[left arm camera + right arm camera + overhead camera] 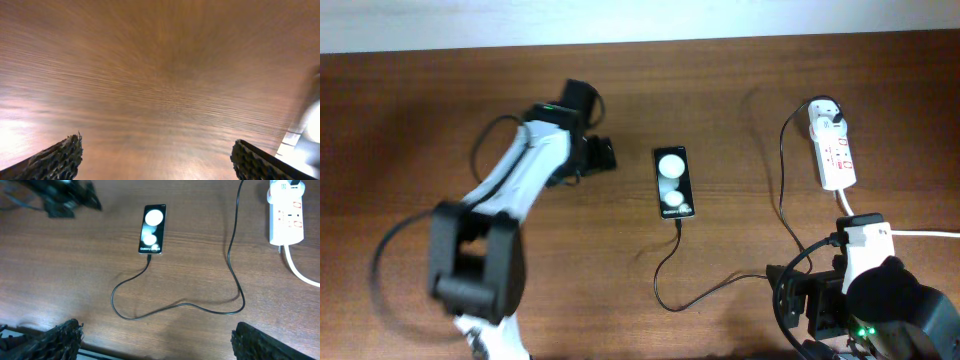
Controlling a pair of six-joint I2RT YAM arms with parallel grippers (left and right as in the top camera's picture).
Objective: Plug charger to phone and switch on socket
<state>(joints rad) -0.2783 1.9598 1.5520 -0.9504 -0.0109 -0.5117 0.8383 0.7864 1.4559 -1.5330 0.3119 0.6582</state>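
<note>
The phone (673, 182) lies flat mid-table, its two white patches up; it also shows in the right wrist view (152, 228). The charger cable (665, 295) meets the phone's near end, loops across the table (180, 305) and rises to its white plug head (825, 112) in the socket (835, 158), also in the right wrist view (286, 220). My left gripper (602, 154) is open and empty, just left of the phone; its view is blurred, with fingers (155, 157) over bare wood. My right gripper (155, 340) is open and empty near the front edge, at the overhead view's bottom right (798, 298).
The socket's thick white cord (920, 234) runs off to the right, past my right arm. The table's front edge (100, 352) lies just under my right gripper. My left arm (510, 190) stretches over the table's left half.
</note>
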